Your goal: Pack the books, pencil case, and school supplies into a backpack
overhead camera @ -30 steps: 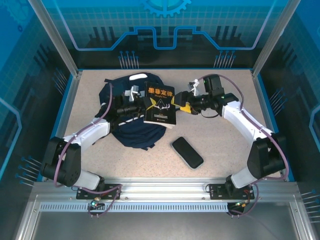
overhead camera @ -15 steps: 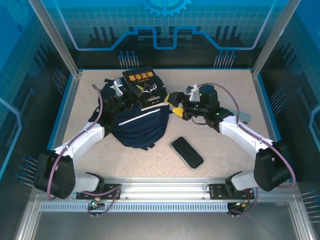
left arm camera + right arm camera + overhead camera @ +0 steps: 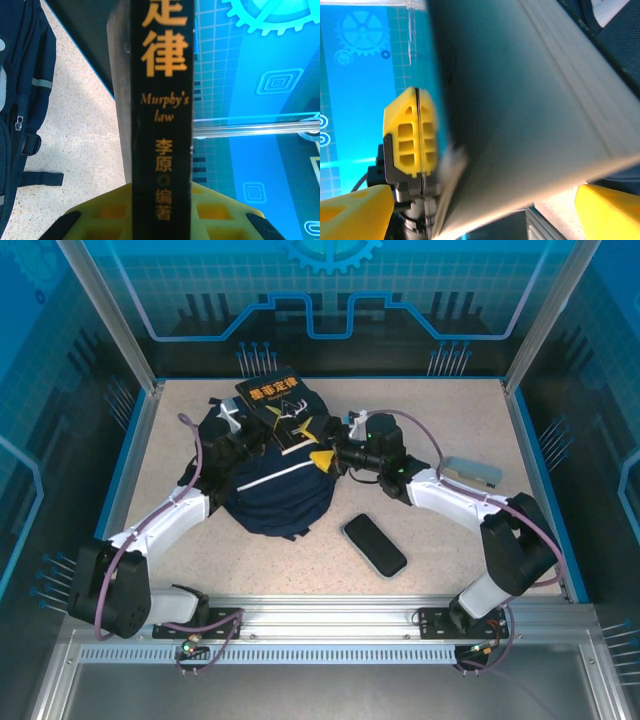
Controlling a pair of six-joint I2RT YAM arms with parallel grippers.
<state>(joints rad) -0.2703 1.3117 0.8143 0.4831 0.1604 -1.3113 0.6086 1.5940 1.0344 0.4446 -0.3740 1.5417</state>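
Observation:
A black book [image 3: 281, 411] with orange lettering is tilted over the far end of the navy backpack [image 3: 272, 490]. My left gripper [image 3: 250, 443] is shut on it; in the left wrist view its yellow fingers [image 3: 100, 216] clamp the book's spine [image 3: 161, 100], with the backpack [image 3: 22, 100] at the left. My right gripper [image 3: 327, 454] stands open at the book's near right corner. In the right wrist view the blurred book [image 3: 530, 110] lies across the gap between the wide-apart fingers [image 3: 350, 212]. A black oblong pencil case [image 3: 375, 545] lies on the table.
A grey flat box [image 3: 470, 472] lies on the table at the right, behind my right forearm. Blue walls and metal posts close in the table on the far side, the left and the right. The speckled tabletop [image 3: 180, 410] is bare to the left of the backpack.
The book has gone from the backpack's right edge to its far end, carried by my left gripper. My right gripper followed it leftward, uncovering the grey box.

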